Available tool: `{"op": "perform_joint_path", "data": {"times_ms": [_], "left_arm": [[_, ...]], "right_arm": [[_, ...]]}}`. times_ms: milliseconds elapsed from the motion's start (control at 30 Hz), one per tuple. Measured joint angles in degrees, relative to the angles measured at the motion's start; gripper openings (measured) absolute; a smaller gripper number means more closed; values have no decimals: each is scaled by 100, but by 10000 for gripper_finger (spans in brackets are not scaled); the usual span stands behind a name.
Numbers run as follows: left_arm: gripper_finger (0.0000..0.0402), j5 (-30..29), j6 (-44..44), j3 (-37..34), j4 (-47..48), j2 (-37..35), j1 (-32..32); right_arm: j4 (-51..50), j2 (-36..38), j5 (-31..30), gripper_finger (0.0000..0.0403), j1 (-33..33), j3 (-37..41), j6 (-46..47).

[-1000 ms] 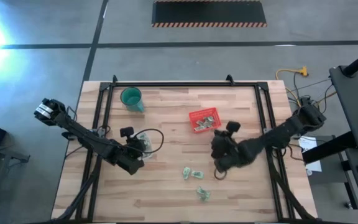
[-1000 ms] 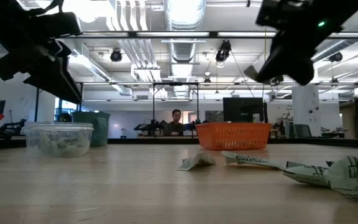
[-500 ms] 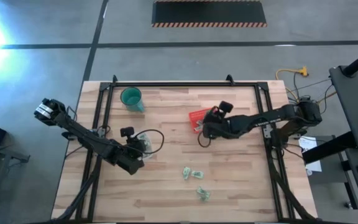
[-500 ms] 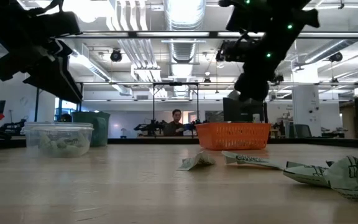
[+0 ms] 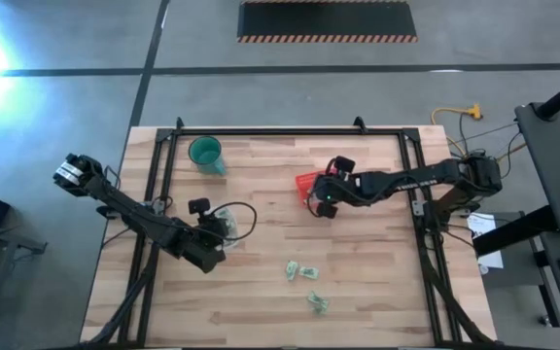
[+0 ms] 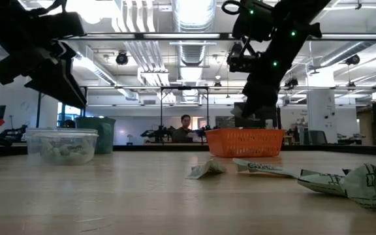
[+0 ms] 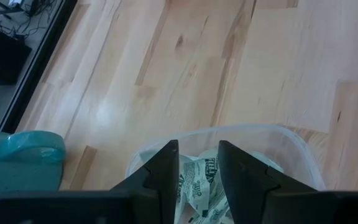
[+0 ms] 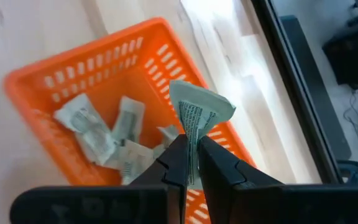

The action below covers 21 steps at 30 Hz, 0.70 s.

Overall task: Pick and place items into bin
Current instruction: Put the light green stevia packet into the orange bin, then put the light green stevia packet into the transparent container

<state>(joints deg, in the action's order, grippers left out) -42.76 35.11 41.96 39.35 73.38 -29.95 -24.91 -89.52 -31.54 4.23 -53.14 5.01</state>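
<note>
The red basket [image 5: 305, 182] sits right of the table's middle, toward the far edge, with several pale green and white pieces [image 8: 104, 140] lying in it. My right gripper [image 5: 322, 202] hangs over the basket [image 8: 61, 81], shut on one more piece [image 8: 197, 112]. Three loose pieces lie on the wood nearer the near edge [image 5: 302, 271] [image 5: 317, 302] [image 6: 206, 170]. My left gripper [image 7: 197, 171] is open, hovering above a clear tub [image 7: 229, 132] that holds more pieces [image 7: 197, 186]; it touches nothing. My right gripper pinches a pale green and white piece between its two fingertips [image 8: 178, 155], by one end [image 8: 193, 140]. The rest of the piece [image 8: 201, 106] sticks out past the fingertips. It is lifted clear, above the red basket's inside.
A teal cup [image 5: 205, 153] stands near the far left corner. The clear tub [image 5: 227, 222] rests left of the middle, under the left arm. Black frame rails [image 5: 158, 185] run along the table's left, right and far sides. Bare wood lies between tub and basket.
My right gripper, shut on the piece, has travelled from above the table's middle-right toward the far edge and now hangs over the red basket. The arm has stretched out across the table. The left arm kept still.
</note>
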Motion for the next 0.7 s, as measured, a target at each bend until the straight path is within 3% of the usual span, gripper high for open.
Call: {"op": "perform_joint_path", "data": {"times_ms": [400,700], "left_arm": [[96,-10,-146,-9,-214,-1,0],[96,-15,-153,-9,-197,-2,0]], "right_arm": [[130,-2,10,31,122,12,-92],[138,-2,-5,70,147,45,-122]]}}
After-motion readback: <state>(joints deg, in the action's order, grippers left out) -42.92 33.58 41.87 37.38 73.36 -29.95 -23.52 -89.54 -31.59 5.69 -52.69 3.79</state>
